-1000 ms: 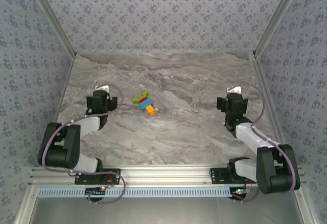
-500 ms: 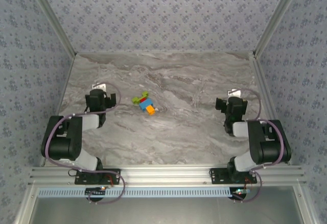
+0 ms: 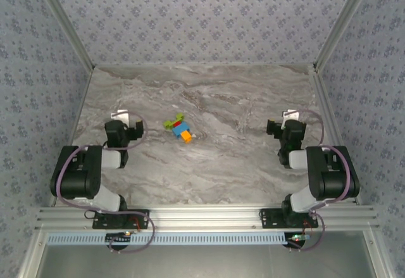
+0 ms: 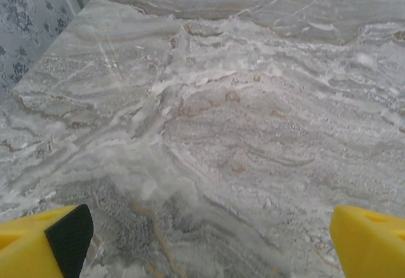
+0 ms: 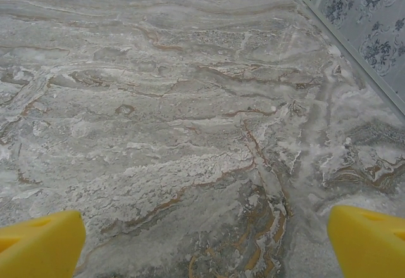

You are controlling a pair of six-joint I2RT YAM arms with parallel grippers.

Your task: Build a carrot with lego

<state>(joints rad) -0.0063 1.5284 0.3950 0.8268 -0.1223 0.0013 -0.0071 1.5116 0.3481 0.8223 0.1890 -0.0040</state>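
the carrot (image 3: 180, 128) is lying flat on the marble table (image 3: 240, 94), left of centre; lime-green end points to the far left, blue and red sit in the middle, orange end points to the near right; it hasn't budged compared with a second ago, same spot and same angle.

the arms are what changed; the left gripper (image 3: 121, 126) has slid a bit back toward its base and slightly left, and that arm's elbow is now tucked in closer above the base; the right arm was stretched out to the side a second ago and is now folded up, with the right gripper (image 3: 290, 131) staying in nearly the same place.

both grippers are well apart from the carrot, one on each side of it, the left one nearer.

on the left wrist cam the left gripper (image 4: 209, 246) has its yellow fingers (image 4: 31, 243) spread wide at the bottom corners with bare marble between them; the right gripper (image 5: 205, 243) is the same story, spread wide and holding nothing.
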